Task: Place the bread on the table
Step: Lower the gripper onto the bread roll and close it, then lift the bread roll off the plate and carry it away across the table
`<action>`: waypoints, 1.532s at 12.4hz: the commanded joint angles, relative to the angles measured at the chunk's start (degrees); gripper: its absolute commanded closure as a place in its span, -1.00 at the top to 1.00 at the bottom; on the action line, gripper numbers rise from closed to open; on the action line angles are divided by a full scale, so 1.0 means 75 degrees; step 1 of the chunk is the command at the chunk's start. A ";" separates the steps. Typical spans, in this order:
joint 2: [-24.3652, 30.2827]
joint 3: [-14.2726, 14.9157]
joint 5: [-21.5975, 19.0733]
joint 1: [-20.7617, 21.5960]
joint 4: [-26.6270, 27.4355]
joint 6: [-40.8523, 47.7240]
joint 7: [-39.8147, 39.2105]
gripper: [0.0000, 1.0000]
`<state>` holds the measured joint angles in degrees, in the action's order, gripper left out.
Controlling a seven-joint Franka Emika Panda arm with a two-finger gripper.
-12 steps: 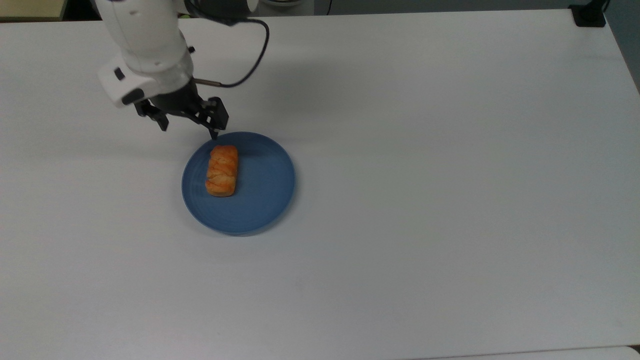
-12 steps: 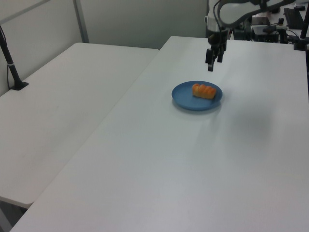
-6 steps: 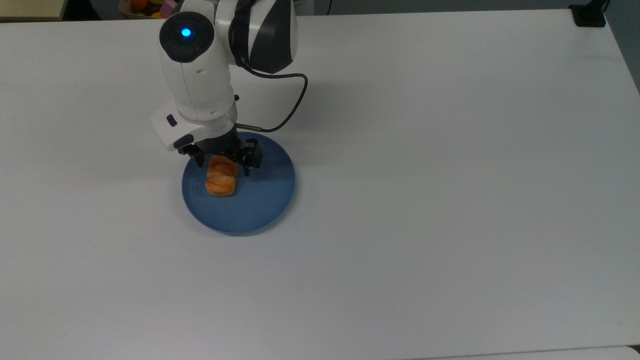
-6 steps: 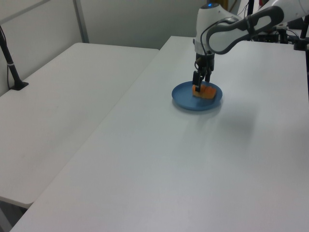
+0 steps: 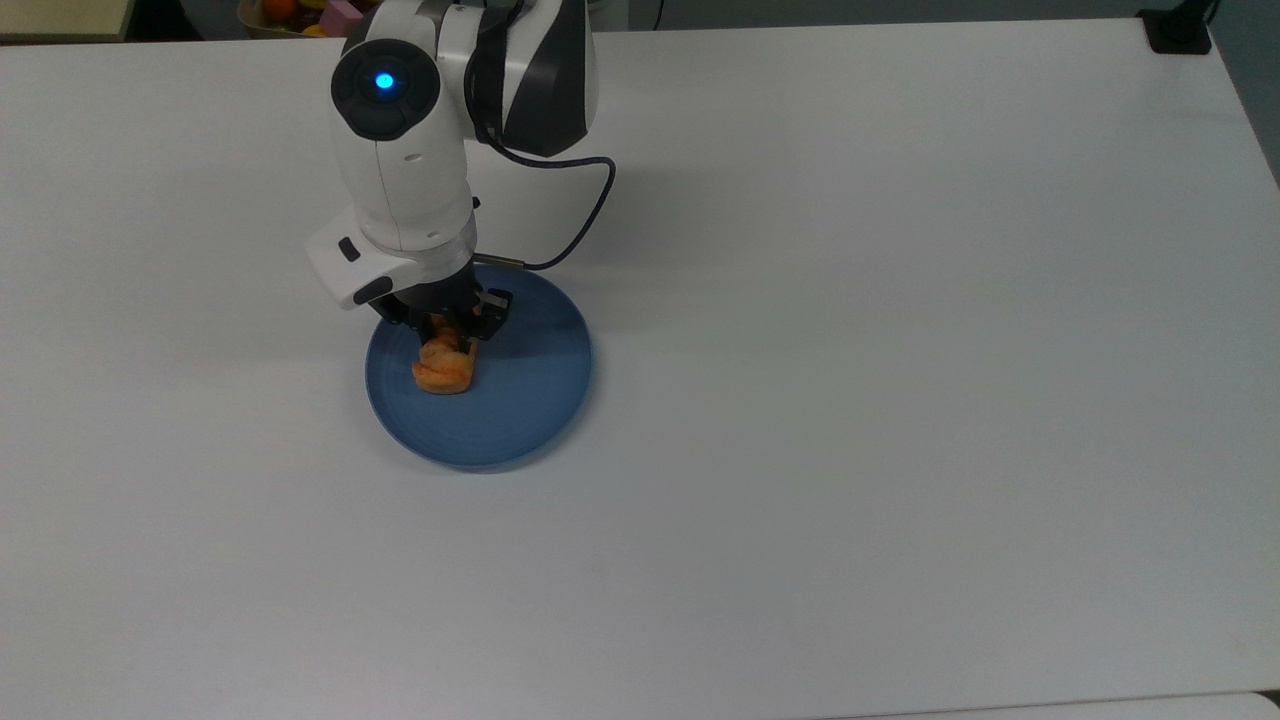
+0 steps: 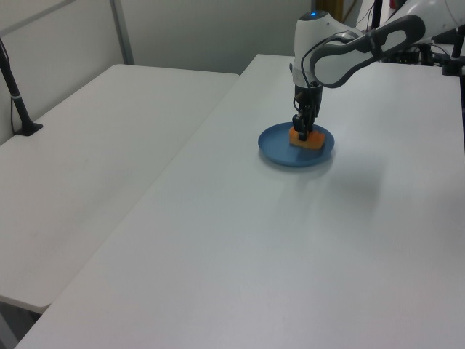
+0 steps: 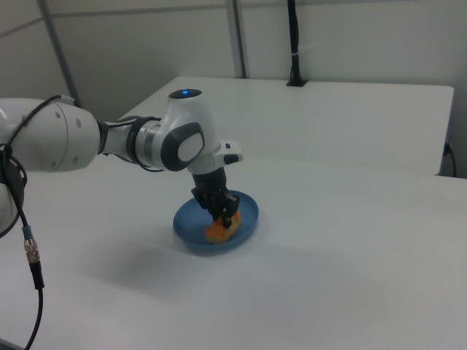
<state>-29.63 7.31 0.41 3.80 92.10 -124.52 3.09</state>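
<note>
The bread [image 5: 445, 368] lies on the blue plate [image 5: 520, 400], toward the top view's left side of the dish, and the plate rests flat on the white table [image 5: 900, 400]. The bread has not reached the bare tabletop — it sits wholly inside the plate's rim.

The gripper [image 5: 446, 330] points straight down over the plate, its black fingers [image 5: 470, 318] drawn in against the two sides of the bread at the end nearest the arm. The other end of the bread pokes out from under the gripper toward the plate's middle. In the right view the gripper [image 7: 225, 210] presses on the upper part of the bread [image 7: 217, 230], which looks pinched where the fingers meet it, so the claw is clamped on the bread. In the left view the gripper [image 6: 301, 129] stands upright on the plate [image 6: 280, 149], with the bread [image 6: 309, 138] showing orange at its foot.

The bread is still touching the plate's surface, not lifted off it.

The arm [image 5: 410, 170] rises white above the plate, with a blue light [image 5: 384, 81] glowing on its upper joint, and a dark cable [image 5: 580, 220] loops from the arm's wrist over the table beside the plate.
</note>
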 commanded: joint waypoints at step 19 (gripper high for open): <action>0.0470 0.3687 -0.2022 -0.0636 -0.0352 0.0900 -0.6221 -1.00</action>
<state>-26.73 28.85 -11.59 -1.92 85.33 -118.30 -33.55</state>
